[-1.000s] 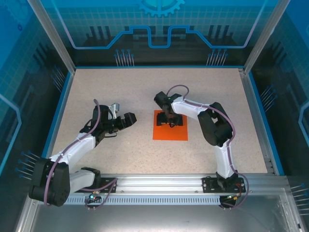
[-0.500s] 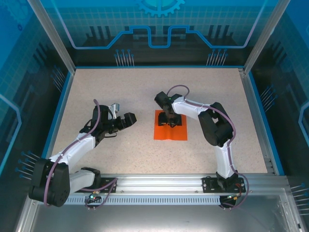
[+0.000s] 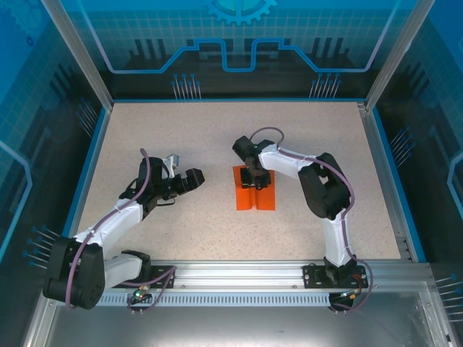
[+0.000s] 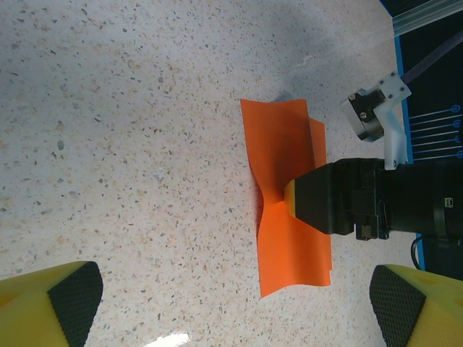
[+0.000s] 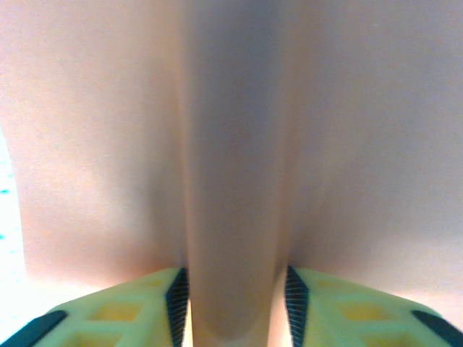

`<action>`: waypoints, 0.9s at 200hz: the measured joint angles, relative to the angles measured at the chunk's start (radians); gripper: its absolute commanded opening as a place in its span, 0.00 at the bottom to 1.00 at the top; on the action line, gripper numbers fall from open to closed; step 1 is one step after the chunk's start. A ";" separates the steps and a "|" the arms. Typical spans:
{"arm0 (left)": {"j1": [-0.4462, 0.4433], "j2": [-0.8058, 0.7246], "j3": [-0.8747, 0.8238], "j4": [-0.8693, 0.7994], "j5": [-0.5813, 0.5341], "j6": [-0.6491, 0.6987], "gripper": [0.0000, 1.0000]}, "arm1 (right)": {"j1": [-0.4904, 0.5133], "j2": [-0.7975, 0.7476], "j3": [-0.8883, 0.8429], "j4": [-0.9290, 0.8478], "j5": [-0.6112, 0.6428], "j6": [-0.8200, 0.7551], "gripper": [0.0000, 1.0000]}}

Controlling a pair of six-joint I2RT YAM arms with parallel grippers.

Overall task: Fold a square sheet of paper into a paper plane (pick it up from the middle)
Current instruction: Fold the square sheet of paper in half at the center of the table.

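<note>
In the right wrist view the square sheet of paper [image 5: 231,130] is rendered blurred and washed out to pale pink, and the fingers [image 5: 130,314] of the right gripper [image 5: 233,293] are cut off by the lower edge. In the left wrist view the sheet's gathered middle is partly covered by the right gripper, and the fingers [image 4: 65,300] of the left gripper [image 4: 231,300] are cropped at the bottom corners. From above, the point of contact on the sheet is hidden beneath the right gripper.

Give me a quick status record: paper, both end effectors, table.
paper: orange sheet, mid-table, pinched at its middle into a raised ridge
right end effector: over the paper's middle, gripping the ridge from both sides
left end effector: open, holding nothing, to the left of the paper and apart from it
table: speckled beige
fold progress: no plane shape yet
</note>
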 measured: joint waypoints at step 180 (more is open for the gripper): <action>0.000 -0.050 0.053 -0.039 0.041 -0.005 0.98 | -0.092 -0.338 -0.314 0.519 -0.515 0.195 0.29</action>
